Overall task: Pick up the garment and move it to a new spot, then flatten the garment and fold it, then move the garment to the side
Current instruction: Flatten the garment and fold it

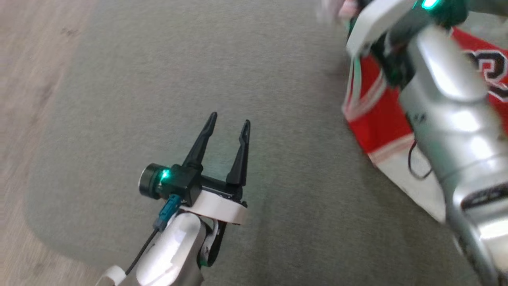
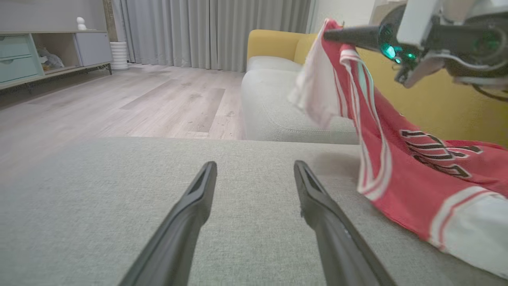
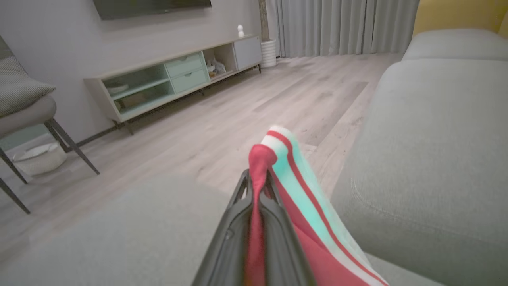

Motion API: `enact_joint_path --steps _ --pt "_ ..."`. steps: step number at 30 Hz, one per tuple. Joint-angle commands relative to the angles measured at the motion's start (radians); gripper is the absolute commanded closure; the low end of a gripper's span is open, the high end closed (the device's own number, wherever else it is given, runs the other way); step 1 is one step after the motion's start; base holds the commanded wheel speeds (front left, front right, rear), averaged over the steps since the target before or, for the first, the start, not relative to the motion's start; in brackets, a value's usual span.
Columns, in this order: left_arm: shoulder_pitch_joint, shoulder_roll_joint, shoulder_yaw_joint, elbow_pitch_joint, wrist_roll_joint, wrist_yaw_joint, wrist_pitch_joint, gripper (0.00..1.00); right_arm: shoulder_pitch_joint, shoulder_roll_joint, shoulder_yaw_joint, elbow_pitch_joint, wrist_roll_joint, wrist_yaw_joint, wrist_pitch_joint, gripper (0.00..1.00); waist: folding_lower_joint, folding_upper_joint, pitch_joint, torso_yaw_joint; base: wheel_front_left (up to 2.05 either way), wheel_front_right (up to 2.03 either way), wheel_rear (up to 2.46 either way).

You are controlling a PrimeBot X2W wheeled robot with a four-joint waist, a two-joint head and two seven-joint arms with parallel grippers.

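Observation:
The garment (image 1: pixel 377 119) is a red jersey with white trim and dark lettering, lying on the right part of the grey cushion (image 1: pixel 198 71). One striped edge of the garment (image 2: pixel 397 178) is lifted off the cushion, and the rest trails down onto it. My right gripper (image 3: pixel 257 180) is shut on that raised edge of the garment (image 3: pixel 293 190), with red cloth pinched between the fingers. In the left wrist view the right gripper (image 2: pixel 333 35) holds the cloth up at the top right. My left gripper (image 1: pixel 231 119) is open and holds nothing, hovering over bare cushion left of the garment.
The cushion's left edge meets a pale wood floor (image 1: pixel 24 99). Beyond lie another grey seat (image 2: pixel 274 103) with a yellow back (image 2: pixel 274 43), grey curtains (image 2: pixel 214 31), a low TV cabinet (image 3: pixel 174 79) and a chair (image 3: pixel 27 115) with a white basket (image 3: pixel 39 157) beneath.

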Motion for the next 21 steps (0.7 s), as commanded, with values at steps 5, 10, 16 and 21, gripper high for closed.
enact_joint_path --steps 5,10,16,21 --pt "-0.037 0.004 -0.004 -0.041 -0.031 0.019 -0.009 0.00 -0.141 0.031 -0.052 0.114 -0.029 -0.001 -0.017 0.22 -0.0001 0.0000 0.016 0.090 0.00 0.00 0.00" --pt "-0.040 0.004 -0.018 -0.044 -0.044 0.029 -0.009 0.00 -0.165 0.031 -0.014 0.184 -0.017 -0.001 -0.027 0.00 -0.0001 0.0000 0.016 0.121 0.00 0.00 0.00" --pt "-0.048 0.004 0.003 -0.042 -0.031 0.035 -0.009 0.00 -0.159 0.031 0.090 0.222 -0.041 -0.001 -0.038 0.00 -0.0001 0.0000 0.005 0.069 0.00 0.00 0.00" --pt "-0.050 0.004 0.028 -0.030 -0.003 0.029 -0.009 0.00 -0.119 0.025 0.120 0.229 -0.027 -0.001 -0.103 0.00 -0.0001 0.0000 -0.034 -0.022 0.00 0.00 0.00"
